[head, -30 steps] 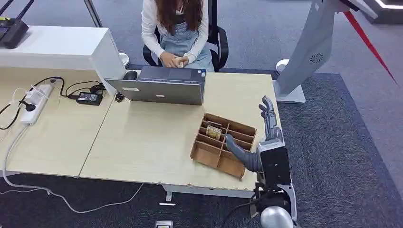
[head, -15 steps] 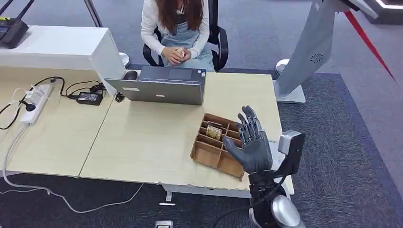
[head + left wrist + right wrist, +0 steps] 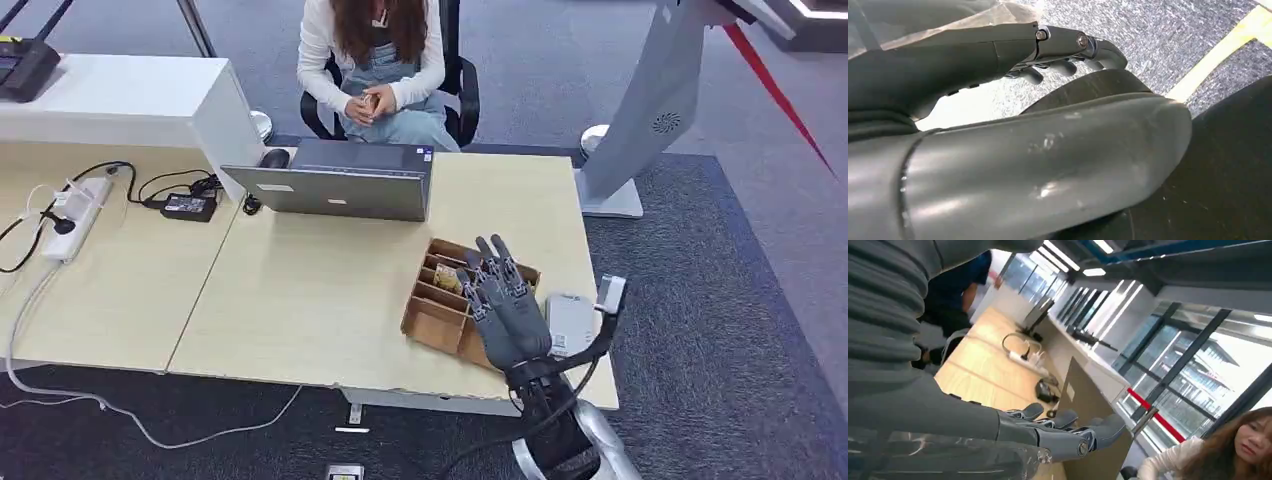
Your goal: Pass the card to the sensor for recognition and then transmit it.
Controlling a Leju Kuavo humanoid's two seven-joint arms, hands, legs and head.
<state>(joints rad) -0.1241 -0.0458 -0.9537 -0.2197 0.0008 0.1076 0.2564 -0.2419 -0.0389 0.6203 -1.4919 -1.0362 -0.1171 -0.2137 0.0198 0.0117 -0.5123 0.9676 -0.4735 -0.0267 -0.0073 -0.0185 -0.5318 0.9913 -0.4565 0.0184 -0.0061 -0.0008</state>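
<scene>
**My arm and hand, looks only**

My right hand is dark grey, fingers segmented, thumb thick. Silver-white wrist cover, black cable looping below, rounded silver joint. My left hand: glossy grey shell, scuffed, small screws at the finger hinges.

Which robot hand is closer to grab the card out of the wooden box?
The right hand. It hovers open right over the wooden box, near the card in one of its compartments. The left hand hangs low over the carpet, far from the table.
</scene>
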